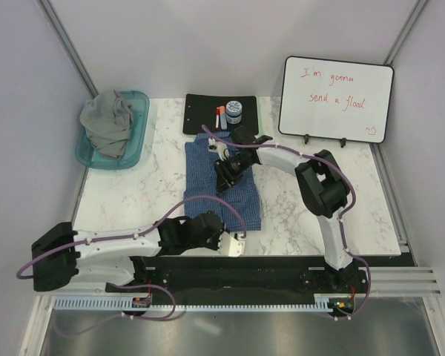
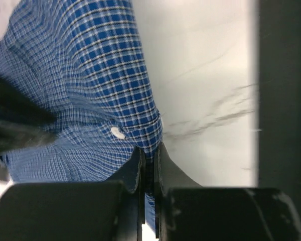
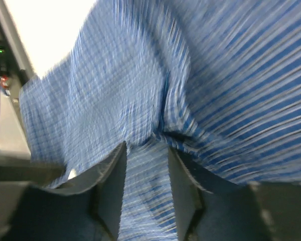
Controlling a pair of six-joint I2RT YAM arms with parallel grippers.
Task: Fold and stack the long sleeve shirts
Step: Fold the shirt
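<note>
The blue-and-white check shirt (image 1: 241,196) lies folded in a long strip on the middle of the marble table. My left gripper (image 1: 239,245) sits near the middle of its near edge, shut on the shirt's buttoned edge (image 2: 135,120); the fingertips (image 2: 140,156) pinch the cloth between them (image 2: 149,150). My right gripper (image 1: 224,176) is down on the far half of the strip, its jaws partly apart with a raised fold of check cloth (image 3: 231,75) filling the gap (image 3: 146,145). The grey shirt (image 1: 111,122) is crumpled in the teal tub (image 1: 139,144) at the back left.
A black mat (image 1: 196,111) at the back holds a small jar (image 1: 233,111) and a marker (image 1: 220,116). A whiteboard (image 1: 336,99) stands at the back right. Grey walls close in both sides, and a black rail runs along the near edge.
</note>
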